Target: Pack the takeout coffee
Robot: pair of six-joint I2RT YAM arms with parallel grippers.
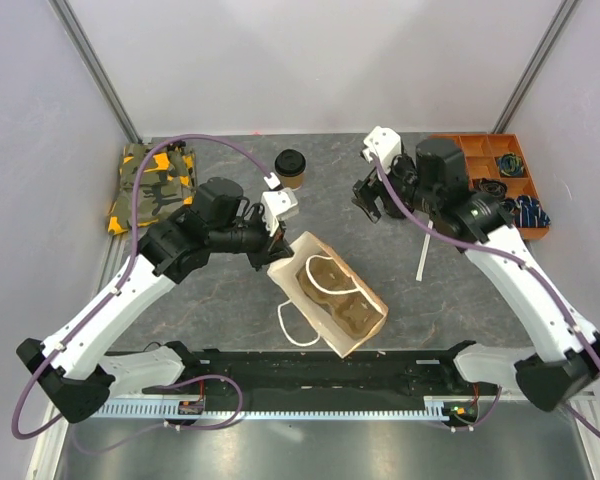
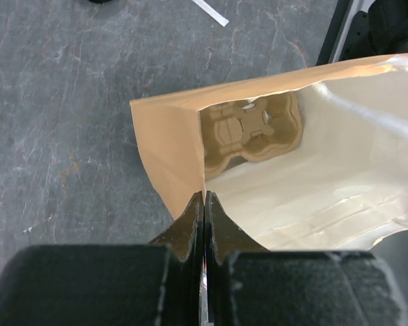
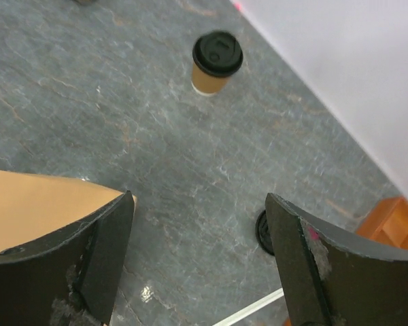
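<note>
The takeout coffee (image 1: 292, 168) stands upright on the counter (image 1: 230, 312) with its black lid (image 3: 217, 53) on, at about 12 o'clock of the paper bag (image 1: 325, 292) and apart from it. In the top view nothing touches the cup.

The bag lies open in the middle of the counter, and a pulp carrier (image 2: 251, 132) sits inside it at the bottom. The left pincer (image 2: 202, 204) is closed and pinches the rim of the bag at its 10 o'clock corner.

The right pincer (image 3: 200, 204) hangs over the counter at 1 o'clock of the bag. Its jaws stand wide apart with nothing between them. The cup is at about 10 o'clock of this pincer, well apart.

A white stick (image 1: 421, 255) lies at 3 o'clock of the bag. An orange tray (image 1: 480, 150) sits at the far right corner, and a camouflage cloth (image 1: 150, 185) at the far left.
</note>
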